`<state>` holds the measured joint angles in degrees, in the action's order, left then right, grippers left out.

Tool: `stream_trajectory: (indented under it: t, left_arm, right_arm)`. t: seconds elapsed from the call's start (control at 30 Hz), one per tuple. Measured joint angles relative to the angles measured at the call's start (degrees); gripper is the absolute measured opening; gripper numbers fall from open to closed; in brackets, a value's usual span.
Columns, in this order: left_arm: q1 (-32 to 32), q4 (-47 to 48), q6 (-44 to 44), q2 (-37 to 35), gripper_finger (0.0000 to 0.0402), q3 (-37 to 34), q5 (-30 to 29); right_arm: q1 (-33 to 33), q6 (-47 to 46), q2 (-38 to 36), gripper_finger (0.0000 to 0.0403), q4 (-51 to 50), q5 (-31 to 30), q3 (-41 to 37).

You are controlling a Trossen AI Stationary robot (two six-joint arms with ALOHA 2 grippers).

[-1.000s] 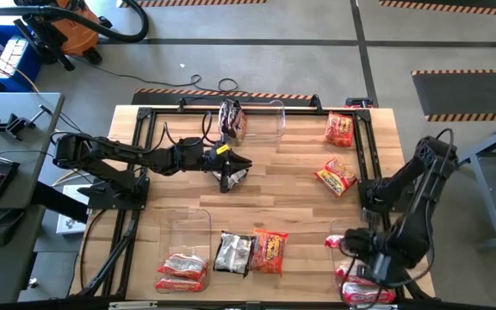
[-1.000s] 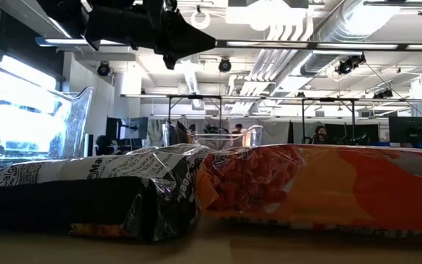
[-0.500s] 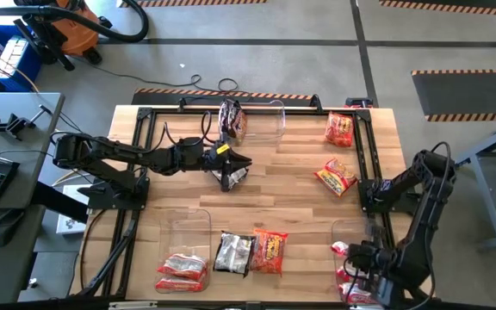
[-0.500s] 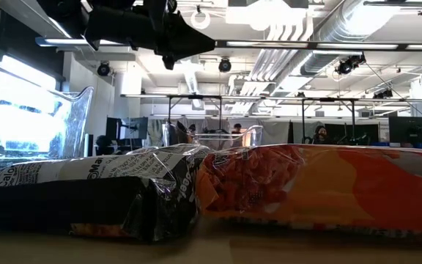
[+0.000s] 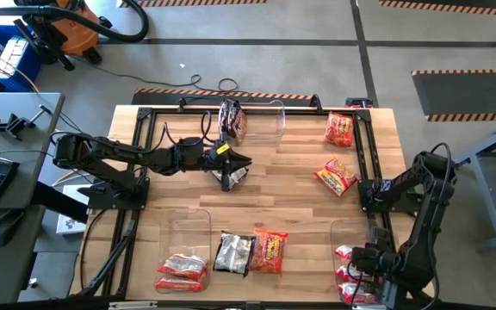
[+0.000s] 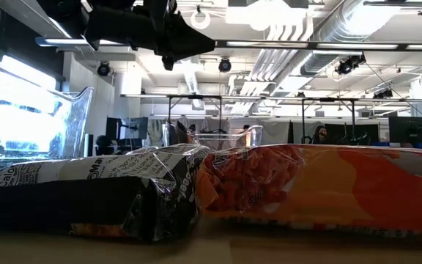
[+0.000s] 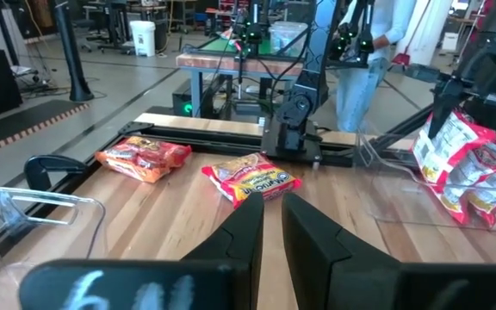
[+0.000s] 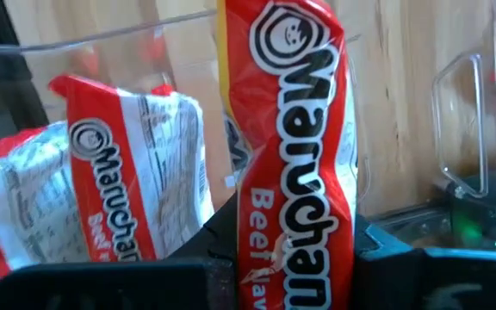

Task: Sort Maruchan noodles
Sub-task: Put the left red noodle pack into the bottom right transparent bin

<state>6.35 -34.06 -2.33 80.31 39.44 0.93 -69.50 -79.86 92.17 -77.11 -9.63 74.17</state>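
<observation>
My right gripper [image 5: 357,259] hangs over the clear near-right bin [image 5: 350,229], shut on a red-and-white Maruchan packet [image 8: 293,146]. More red-and-white packets [image 8: 123,194] lie in that bin. My left gripper [image 5: 243,162] hovers over the table's middle, pointing right, with a dark black-silver packet [image 5: 234,177] on the table below it. In the left wrist view its fingers [image 7: 246,234] stand a narrow gap apart. A dark packet [image 5: 233,252] and an orange one [image 5: 269,251] lie flat by the near edge. Two orange packets [image 5: 339,129] [image 5: 335,176] lie at right. My right gripper pinches the red-and-white packet between its two fingers [image 8: 231,250] at its lower end [image 8: 287,258]. The packet stands lengthwise ahead of the fingers, lifted clear, above the bin's packets. My left gripper holds nothing. The dark packet lies on the table beneath it.
A far clear bin [image 5: 265,119] holds a dark packet [image 5: 231,120]. A near-left clear bin [image 5: 188,226] holds red-and-white packets [image 5: 182,271]. A black frame runs round the tabletop [image 5: 291,202]. The low view is filled by the dark packet [image 6: 86,198] and the orange packet [image 6: 321,187].
My right gripper has carried the red-and-white packet a little toward the table's near edge, over the near-right bin, and the arm's elbow has swung toward the right edge. My left arm and the dark packet beneath it have kept still.
</observation>
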Motion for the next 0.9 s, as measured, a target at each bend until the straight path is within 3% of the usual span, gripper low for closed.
stream_trajectory:
  t: [0.33, 0.9]
  left_arm:
    - [0.0, 0.0, 0.0, 0.0, 0.0035, 0.0, -0.1]
    - [0.0, 0.0, -1.6, 0.0, 0.0035, 0.0, -0.1]
  right_arm:
    - [0.2, 6.3, 5.6, 0.0098, 1.1, 4.4, 0.0]
    - [1.2, 6.4, 5.7, 0.0184, 1.2, 10.1, 0.0]
